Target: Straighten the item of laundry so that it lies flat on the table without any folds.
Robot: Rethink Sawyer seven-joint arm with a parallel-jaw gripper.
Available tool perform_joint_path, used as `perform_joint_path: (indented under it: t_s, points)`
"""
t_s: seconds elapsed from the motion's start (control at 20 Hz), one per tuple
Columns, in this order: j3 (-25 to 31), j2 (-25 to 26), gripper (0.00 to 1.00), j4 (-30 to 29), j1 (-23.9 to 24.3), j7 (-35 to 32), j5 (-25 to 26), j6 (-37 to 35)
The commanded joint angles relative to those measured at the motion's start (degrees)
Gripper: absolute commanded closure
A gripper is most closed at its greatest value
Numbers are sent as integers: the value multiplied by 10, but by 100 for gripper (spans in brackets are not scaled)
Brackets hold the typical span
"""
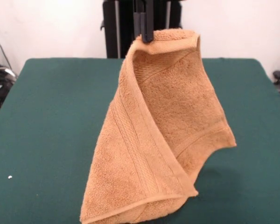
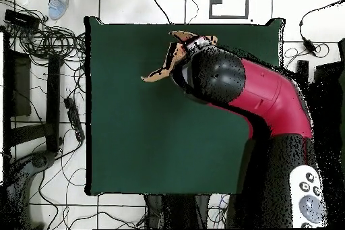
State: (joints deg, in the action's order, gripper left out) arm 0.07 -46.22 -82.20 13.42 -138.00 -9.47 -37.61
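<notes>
The big green table (image 1: 46,121) sits under an orange-tan towel (image 1: 163,130). The towel hangs in the air near the middle, folded in half, its bottom edge on the near side. The black gripper (image 1: 143,30) pinches its top corner tight.

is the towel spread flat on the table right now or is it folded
Folded, not flat. The towel hangs from the claw pinching its top edge, wrapped over itself, its bottom near the table.

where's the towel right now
In the front view the towel hangs mid-picture from the gripper, pinched at its top edge, its lower end draping down to the green table.
</notes>
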Motion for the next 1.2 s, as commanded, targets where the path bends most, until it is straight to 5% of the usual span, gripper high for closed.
perform_joint_path:
  t_s: [0.05, 1.2]
  points:
    - [80, -1, 100, -120, 4, 25, -5, 28]
    - [237, 9, 100, -235, 127, 38, 17, 181]
